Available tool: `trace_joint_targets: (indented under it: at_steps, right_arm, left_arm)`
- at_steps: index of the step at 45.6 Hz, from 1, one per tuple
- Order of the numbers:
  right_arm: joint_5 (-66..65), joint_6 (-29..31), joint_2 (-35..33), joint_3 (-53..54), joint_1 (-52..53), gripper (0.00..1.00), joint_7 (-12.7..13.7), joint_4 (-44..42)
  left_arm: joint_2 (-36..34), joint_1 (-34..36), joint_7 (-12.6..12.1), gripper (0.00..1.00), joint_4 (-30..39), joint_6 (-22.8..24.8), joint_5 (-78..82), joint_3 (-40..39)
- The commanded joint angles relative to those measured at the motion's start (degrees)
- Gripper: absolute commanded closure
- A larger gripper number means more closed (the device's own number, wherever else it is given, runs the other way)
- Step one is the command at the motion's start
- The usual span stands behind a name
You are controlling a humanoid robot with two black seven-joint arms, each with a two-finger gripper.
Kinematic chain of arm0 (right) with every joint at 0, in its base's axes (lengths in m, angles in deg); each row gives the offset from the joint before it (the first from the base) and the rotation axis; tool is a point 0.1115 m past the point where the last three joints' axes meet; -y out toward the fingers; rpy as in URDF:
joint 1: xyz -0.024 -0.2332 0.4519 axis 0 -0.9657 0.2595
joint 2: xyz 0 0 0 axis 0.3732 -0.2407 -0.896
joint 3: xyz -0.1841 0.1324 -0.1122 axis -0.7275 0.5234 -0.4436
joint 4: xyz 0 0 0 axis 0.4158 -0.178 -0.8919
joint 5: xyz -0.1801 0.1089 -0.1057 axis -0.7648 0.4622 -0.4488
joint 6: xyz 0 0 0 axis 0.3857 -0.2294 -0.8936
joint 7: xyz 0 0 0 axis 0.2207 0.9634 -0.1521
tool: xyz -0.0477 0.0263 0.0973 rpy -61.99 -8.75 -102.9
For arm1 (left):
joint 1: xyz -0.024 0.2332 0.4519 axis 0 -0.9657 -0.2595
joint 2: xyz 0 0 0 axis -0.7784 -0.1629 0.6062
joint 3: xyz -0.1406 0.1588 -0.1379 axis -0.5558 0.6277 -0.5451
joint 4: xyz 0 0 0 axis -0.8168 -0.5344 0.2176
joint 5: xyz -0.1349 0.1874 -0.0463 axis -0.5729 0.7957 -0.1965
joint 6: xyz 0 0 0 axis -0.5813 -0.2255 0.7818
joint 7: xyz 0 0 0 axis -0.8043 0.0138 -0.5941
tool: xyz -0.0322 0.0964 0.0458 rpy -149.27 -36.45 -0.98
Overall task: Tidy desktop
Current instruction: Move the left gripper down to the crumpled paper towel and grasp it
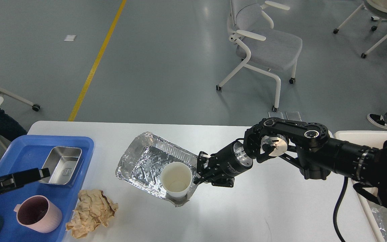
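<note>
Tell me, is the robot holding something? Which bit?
Yes. The right gripper pinches the foil tray by its right rim, beside the paper cup sitting in it. The left gripper holds nothing.

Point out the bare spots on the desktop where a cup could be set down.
Free: the desktop in front of the right pincer and arm, and the far strip behind the foil tray. Crowded: the crumpled paper beside the blue tray, and the foil tray holding the paper cup.
</note>
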Motion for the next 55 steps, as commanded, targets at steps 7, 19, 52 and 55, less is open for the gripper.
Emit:
trace_joint_targets:
  at_steps: [7,19,52,55]
  right_arm:
    - [0.0,-0.1,-0.1,0.1,0.0,1.00,0.0,0.2]
    - [0.0,0.0,0.1,0.4,-0.2,1.00,0.0,0.1]
    - [0.0,-0.3,-0.1,0.6,-0.4,1.00,-0.1,-0.1]
    - [-0.1,-0.7,-0.1,0.6,-0.4,1.00,-0.1,-0.1]
  left_arm:
    - [3.7,11.9,-2.6,0.09,-3.7,-0.7,3.5,16.0]
    - [9.5,19.7,-5.5,0.09,-6.8,-0.7,9.4,26.3]
    - [13.7,22.6,-5.8,0.39,-8.3,0.1,16.2,34.3]
    - [13.4,22.6,-5.8,0.50,-8.2,0.1,16.2,35.7]
